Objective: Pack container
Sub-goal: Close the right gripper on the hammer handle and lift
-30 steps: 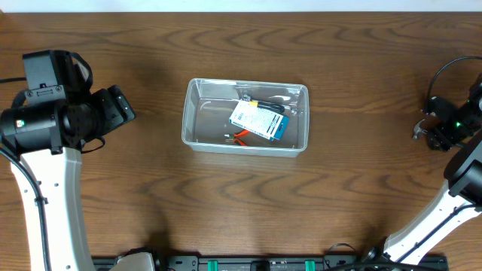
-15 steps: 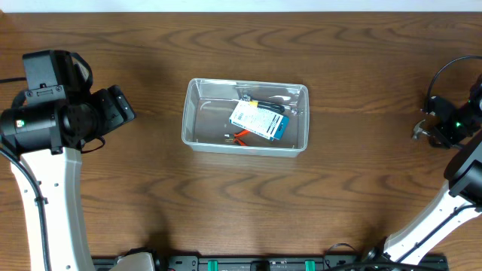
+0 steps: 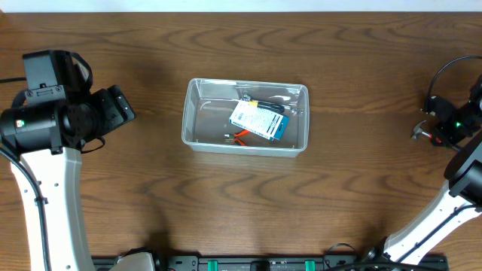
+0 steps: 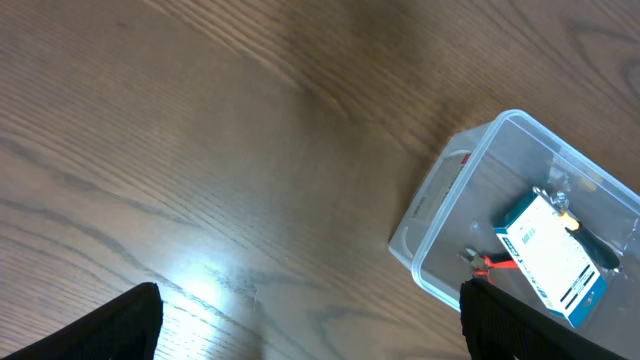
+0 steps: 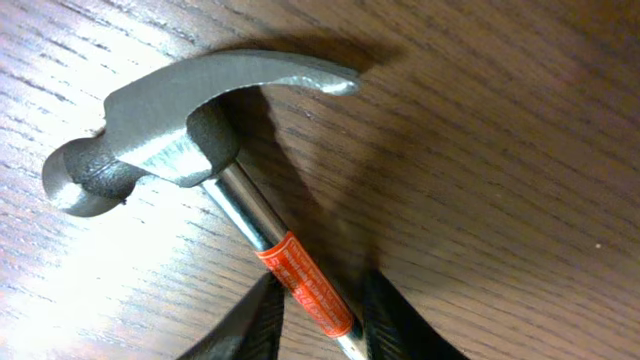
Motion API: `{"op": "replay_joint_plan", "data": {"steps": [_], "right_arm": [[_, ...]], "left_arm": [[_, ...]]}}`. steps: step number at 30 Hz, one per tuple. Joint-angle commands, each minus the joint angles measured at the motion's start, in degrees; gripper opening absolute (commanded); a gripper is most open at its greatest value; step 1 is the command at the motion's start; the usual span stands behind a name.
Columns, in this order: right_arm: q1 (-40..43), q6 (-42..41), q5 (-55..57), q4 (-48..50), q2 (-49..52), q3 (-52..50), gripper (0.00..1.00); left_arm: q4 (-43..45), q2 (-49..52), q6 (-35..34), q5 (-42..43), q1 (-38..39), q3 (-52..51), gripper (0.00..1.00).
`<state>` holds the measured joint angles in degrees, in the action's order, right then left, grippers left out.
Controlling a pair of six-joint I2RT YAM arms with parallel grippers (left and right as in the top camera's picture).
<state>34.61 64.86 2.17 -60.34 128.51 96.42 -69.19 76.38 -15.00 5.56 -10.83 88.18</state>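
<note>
The clear plastic container (image 3: 245,83) stands at the table's middle and also shows in the left wrist view (image 4: 430,200). In it lie a blue-and-white box (image 3: 258,120), a red-handled tool (image 3: 239,136) and a dark tool partly hidden under the box. My left gripper (image 3: 120,108) is open and empty, left of the container, its fingertips wide apart (image 4: 310,330). My right gripper (image 3: 438,134) is at the far right edge. Its fingers (image 5: 320,320) are shut on the steel shaft of a claw hammer (image 5: 180,140), just below the orange label.
The wooden table's right edge lies close to my right gripper. Bare wood (image 3: 361,188) surrounds the container on all sides.
My right gripper has stayed in place at the hammer. The left arm and the container have not moved.
</note>
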Motion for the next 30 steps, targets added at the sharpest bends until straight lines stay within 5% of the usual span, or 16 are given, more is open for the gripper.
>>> {"op": "replay_joint_plan", "data": {"steps": [1,30], "right_arm": [[0.2,0.3,-2.7,-0.5,2.0,-2.4,0.27],[0.2,0.3,-3.3,-0.5,2.0,-2.4,0.01]], "left_arm": [[-0.2,0.0,0.1,-0.7,-0.2,0.0,0.88],[-0.2,0.0,0.1,-0.7,-0.2,0.0,0.88]]}}
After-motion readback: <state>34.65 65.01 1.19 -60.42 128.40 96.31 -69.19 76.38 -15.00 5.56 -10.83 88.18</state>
